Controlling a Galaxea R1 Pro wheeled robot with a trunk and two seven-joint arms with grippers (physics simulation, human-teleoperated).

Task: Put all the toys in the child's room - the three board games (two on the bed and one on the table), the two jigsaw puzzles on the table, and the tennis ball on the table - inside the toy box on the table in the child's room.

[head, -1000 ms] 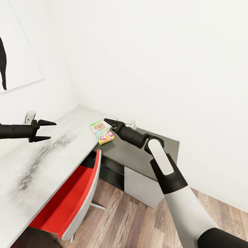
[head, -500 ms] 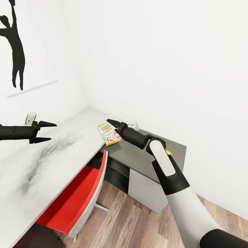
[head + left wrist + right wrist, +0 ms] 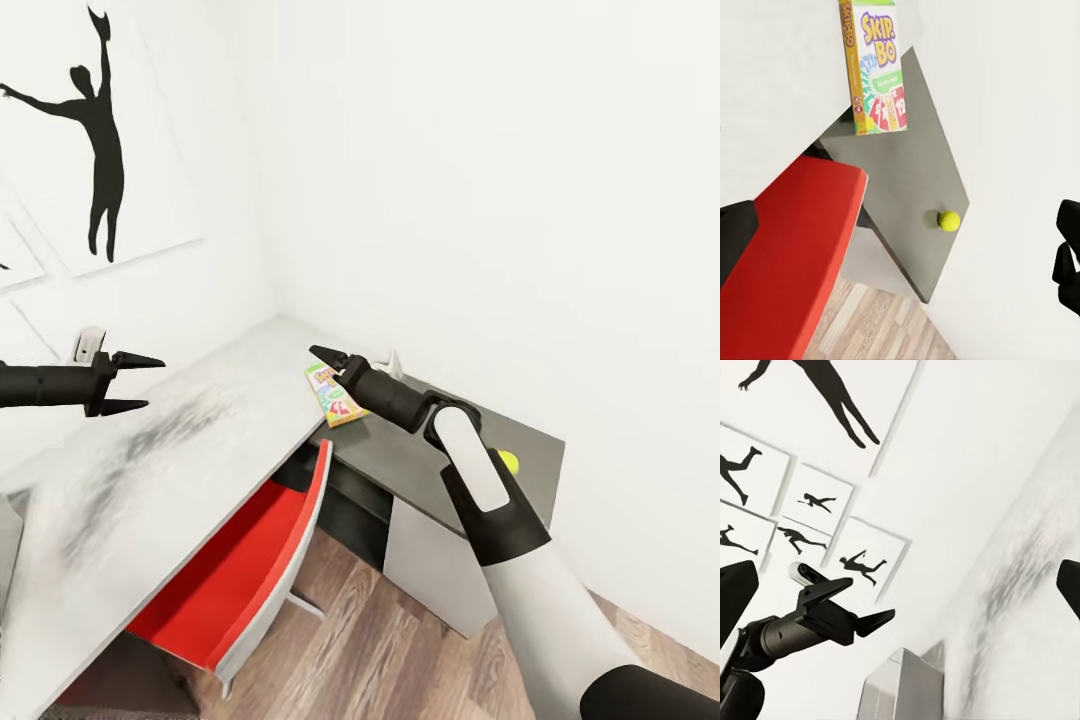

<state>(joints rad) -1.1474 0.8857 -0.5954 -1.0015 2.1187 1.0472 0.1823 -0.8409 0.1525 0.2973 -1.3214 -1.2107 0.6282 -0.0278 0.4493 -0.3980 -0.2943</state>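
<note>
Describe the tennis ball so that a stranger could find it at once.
Find the long white table along the wall, then its lower dark grey part in the corner. The tennis ball lies there near the wall, alone: small, round and yellow-green, unlike the flat printed Skip-Bo box.

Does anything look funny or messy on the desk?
Nothing is spilled or broken. The Skip-Bo box lies flat by the step between the white top and the dark grey part, and the tennis ball sits loose near that part's edge.

Two black arms ending in pointed black two-finger grippers; the right arm (image 3: pixel 520 560) has white and grey panels.
</note>
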